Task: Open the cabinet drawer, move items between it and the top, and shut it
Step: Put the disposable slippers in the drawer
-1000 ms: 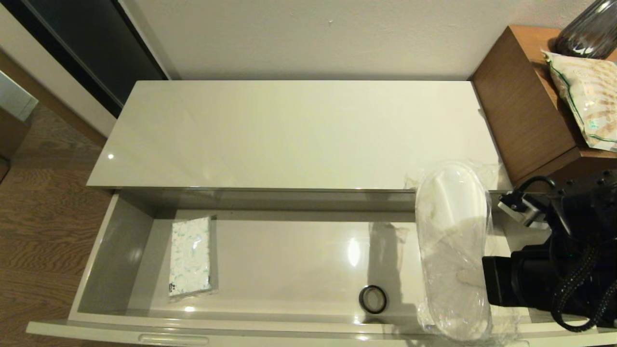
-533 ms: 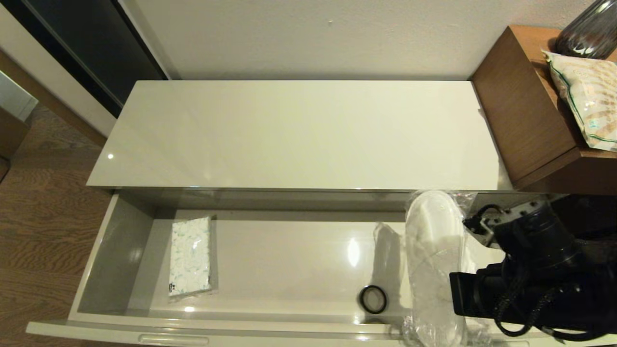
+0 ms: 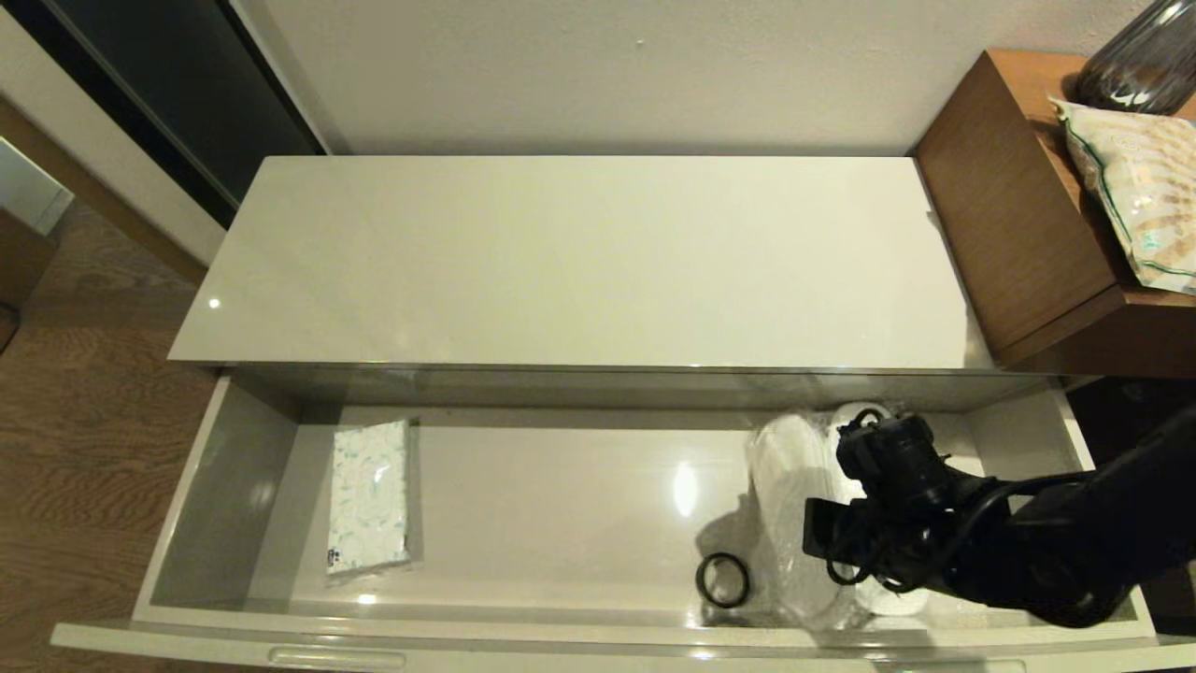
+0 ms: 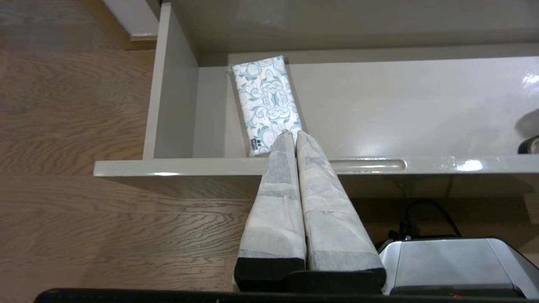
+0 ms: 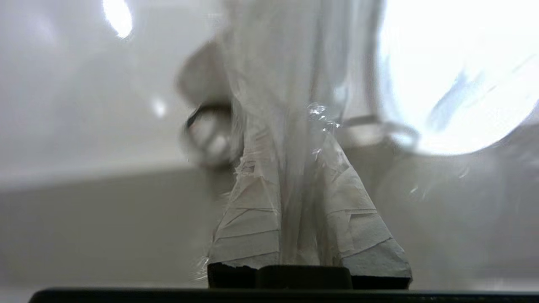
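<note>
One slipper pair (image 3: pixel 794 505) lower, in drawer (image 3: pixel 224 486)

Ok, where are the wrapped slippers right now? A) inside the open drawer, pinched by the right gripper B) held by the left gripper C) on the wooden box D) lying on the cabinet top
A: the slippers sit low inside the cabinet drawer, their wrap pinched by the right gripper; the top carries no slippers.
</note>
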Available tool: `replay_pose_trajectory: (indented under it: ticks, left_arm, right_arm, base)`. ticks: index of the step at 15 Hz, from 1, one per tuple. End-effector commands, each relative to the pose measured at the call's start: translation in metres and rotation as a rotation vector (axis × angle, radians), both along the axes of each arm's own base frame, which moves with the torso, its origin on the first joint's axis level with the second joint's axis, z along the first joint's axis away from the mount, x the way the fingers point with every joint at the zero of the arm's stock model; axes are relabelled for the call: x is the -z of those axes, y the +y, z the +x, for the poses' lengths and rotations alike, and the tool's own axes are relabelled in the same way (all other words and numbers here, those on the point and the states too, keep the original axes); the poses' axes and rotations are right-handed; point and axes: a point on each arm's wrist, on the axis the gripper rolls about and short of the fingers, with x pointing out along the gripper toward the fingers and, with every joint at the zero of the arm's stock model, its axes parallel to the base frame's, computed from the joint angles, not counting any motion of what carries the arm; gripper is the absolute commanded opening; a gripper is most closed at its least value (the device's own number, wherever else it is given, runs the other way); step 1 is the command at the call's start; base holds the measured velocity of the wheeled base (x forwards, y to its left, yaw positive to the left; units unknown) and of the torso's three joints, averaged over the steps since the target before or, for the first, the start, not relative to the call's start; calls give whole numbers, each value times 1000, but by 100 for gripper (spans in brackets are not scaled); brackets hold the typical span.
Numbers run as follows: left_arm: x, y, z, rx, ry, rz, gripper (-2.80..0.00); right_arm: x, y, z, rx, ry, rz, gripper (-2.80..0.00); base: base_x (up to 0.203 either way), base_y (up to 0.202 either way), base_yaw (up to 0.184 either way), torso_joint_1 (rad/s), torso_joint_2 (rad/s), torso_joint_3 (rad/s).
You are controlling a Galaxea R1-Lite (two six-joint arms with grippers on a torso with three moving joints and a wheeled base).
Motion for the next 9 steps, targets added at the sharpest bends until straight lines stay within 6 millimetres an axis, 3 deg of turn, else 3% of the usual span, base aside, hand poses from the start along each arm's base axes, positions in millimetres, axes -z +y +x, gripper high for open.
replay_pose_trajectory:
  ticks: [1,2,3,7,9]
  left_arm:
    - [0,0,0,0,2,1,-280]
    - [0,0,0,0,2,1,-280]
    - [0,0,0,0,1,1,-280]
    - [0,0,0,0,2,1,-280]
    - [0,0,0,-1,2,1,-280]
  right_arm:
    - [9,-10,22,69,5,-17,-280]
    - [7,-11,25,85,-8,-30,-280]
    - [4,-11,27,101,-24,-48,0]
    - [-23,-15,16,100,-74,-38,0]
    - [-48,-20,2,95,-97,-22,0]
  base:
    - [0,0,0,0,0,0]
    - [0,0,0,0,0,0]
    - [0,0,0,0,0,0]
    - [0,0,0,0,0,0]
    - [0,0,0,0,0,0]
